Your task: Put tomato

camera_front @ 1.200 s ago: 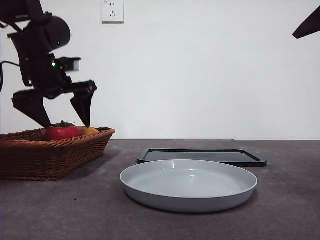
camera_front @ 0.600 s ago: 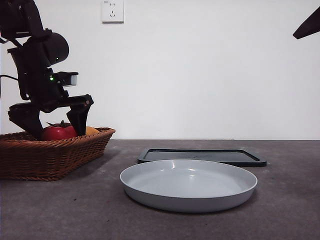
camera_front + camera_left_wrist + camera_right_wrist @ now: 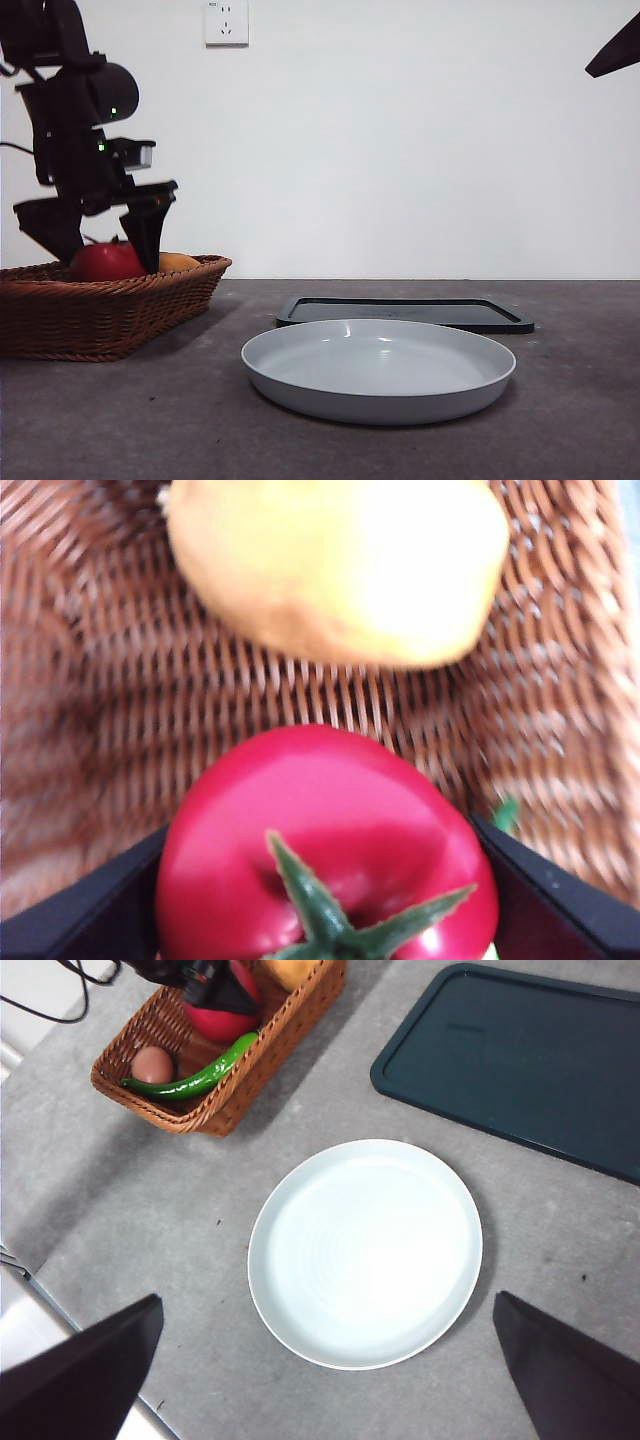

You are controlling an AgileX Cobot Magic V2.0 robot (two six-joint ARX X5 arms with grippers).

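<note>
Red tomato [image 3: 325, 855] gripped by left gripper [image 3: 100, 235] in wicker basket [image 3: 110, 310]; no writing legible.

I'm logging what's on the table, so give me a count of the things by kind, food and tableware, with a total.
Tomato: 1, between the left gripper's jaws
Yellow fruit: 1
Green pepper: 1
Egg: 1
Basket: 1
White plate: 1
Dark tray: 1
Total: 7

Glossy red tomato [image 3: 325, 855] with green calyx beside yellow-orange fruit [image 3: 340, 565] in brown woven basket [image 3: 90, 730].
</note>
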